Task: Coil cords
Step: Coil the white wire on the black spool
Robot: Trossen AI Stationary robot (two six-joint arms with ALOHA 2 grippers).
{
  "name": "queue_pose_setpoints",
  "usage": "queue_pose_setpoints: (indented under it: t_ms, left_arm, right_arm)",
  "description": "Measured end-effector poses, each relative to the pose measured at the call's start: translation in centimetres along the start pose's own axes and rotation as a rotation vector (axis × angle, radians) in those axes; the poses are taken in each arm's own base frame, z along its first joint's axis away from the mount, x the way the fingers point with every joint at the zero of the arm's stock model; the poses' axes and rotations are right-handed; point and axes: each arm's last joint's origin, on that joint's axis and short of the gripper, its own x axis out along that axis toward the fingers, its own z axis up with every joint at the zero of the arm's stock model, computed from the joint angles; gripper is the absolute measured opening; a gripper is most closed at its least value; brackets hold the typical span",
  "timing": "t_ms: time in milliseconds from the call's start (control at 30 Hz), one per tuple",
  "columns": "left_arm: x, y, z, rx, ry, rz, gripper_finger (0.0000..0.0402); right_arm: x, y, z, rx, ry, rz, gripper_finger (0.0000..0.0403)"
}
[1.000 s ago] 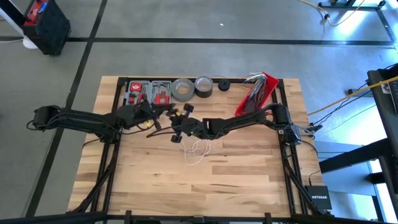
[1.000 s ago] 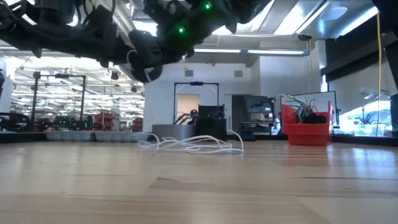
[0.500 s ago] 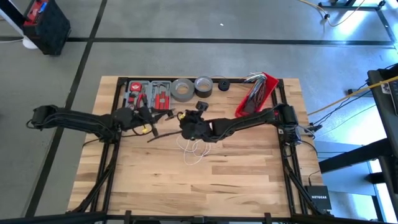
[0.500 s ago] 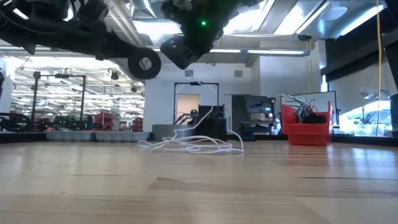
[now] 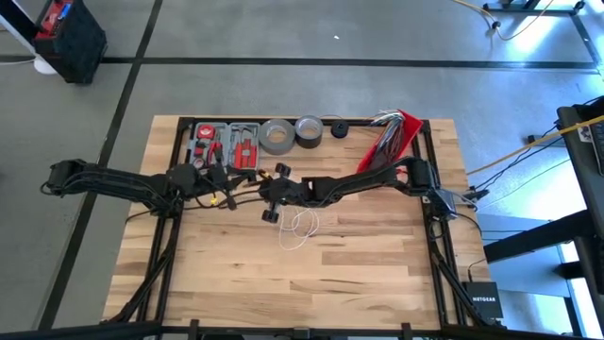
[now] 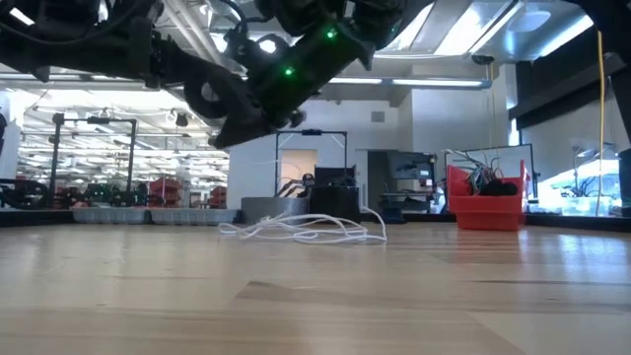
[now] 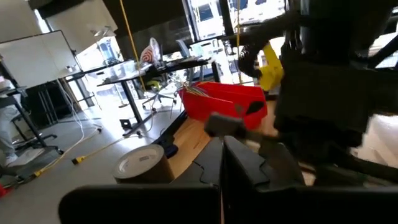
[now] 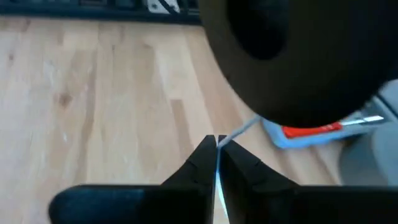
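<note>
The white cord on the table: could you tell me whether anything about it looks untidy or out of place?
Yes. The white cord lies in a loose, irregular tangle mid-table rather than a neat coil; the low view shows its loops sprawling flat. The right gripper is shut on one strand. Nothing else stands out.

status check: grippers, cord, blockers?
Right gripper shut on cord, raised mid-table. Left gripper close beside it. Most cord loose on table. No blockers.
</note>
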Motion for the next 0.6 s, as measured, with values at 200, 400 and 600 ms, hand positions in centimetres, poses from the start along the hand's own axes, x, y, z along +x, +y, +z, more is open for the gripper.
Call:
queue_pose_setpoints:
  t_ms: [200,400,600]
  left_arm:
    - [0.0,0.1,0.4,-0.005,-0.023,0.019,0.0000]
    - [-0.2,0.2,0.5,-0.001,-0.028,0.019,0.0000]
    - [-0.2,0.2,0.5,-0.007,-0.025,0.018,0.0000]
  right_arm:
    - [-0.7,-0.2,-0.8,0.007,0.114,0.008,0.0080]
    - [-5.4,-1.6,2.2,0.002,0.149,0.002,0.0144]
    - [-8.8,-1.2,3.3,-0.021,0.169,-0.070,0.0163]
